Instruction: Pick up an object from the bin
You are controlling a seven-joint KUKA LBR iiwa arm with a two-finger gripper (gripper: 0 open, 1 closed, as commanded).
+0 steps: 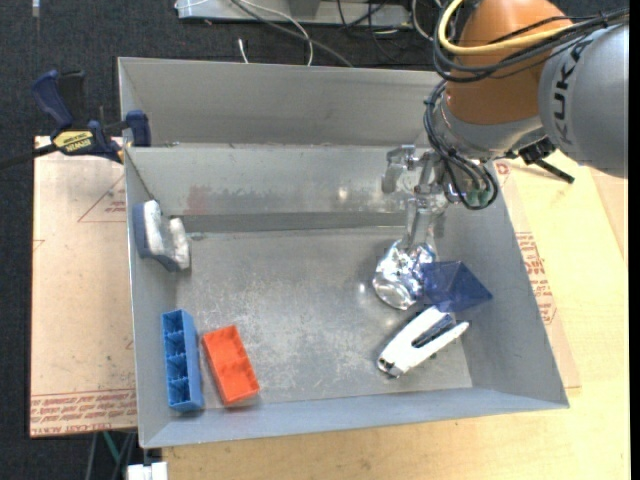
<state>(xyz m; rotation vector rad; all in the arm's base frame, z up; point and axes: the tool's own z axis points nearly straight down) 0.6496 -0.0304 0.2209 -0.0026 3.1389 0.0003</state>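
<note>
My gripper [414,230] hangs at the bin's right side, its tip down at the top of a crumpled ball of silver foil [397,274]. A dark blue pyramid-shaped piece [456,285] leans against the foil's right side. Just in front of them lies a white stapler-like tool with a dark slot [422,341], pointing towards the front left.
A silver-white lump [162,234] rests against the left wall. A blue ridged tray [182,360] and an orange brick [231,365] lie side by side at the front left. The arm with its orange cover reaches in over the back right corner.
</note>
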